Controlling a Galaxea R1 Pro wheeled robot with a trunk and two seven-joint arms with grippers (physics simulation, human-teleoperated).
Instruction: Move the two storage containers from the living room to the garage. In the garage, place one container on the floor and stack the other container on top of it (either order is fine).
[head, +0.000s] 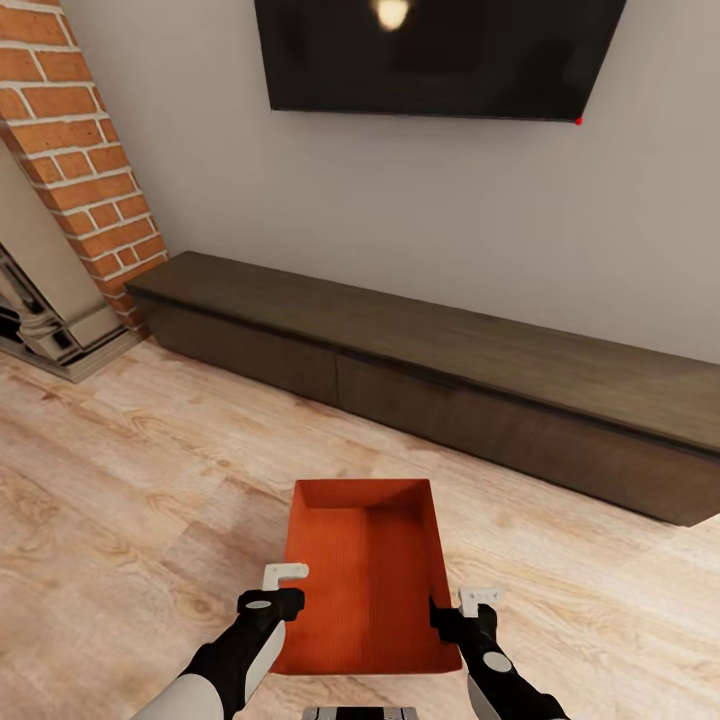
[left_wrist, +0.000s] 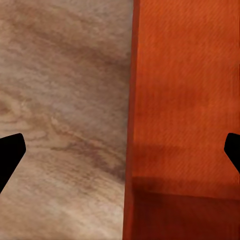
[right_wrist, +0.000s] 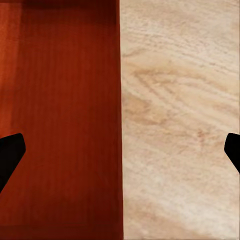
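One orange-red ribbed storage container (head: 365, 570) stands open-topped on the light wood plank floor of the living room, right in front of me. My left gripper (head: 283, 590) is open and straddles the bin's left wall near its front corner. In the left wrist view the left gripper (left_wrist: 120, 155) has the container (left_wrist: 185, 100) wall edge between its spread fingertips. My right gripper (head: 462, 608) is open astride the right wall. The right wrist view shows the right gripper (right_wrist: 120, 155) with the container (right_wrist: 60, 100) wall running between its fingers.
A long low dark wood cabinet (head: 450, 390) runs along the grey wall beyond the bin, under a black wall TV (head: 430, 50). A red brick fireplace (head: 90, 160) rises at the left. Wood floor (head: 120, 470) lies on both sides of the bin.
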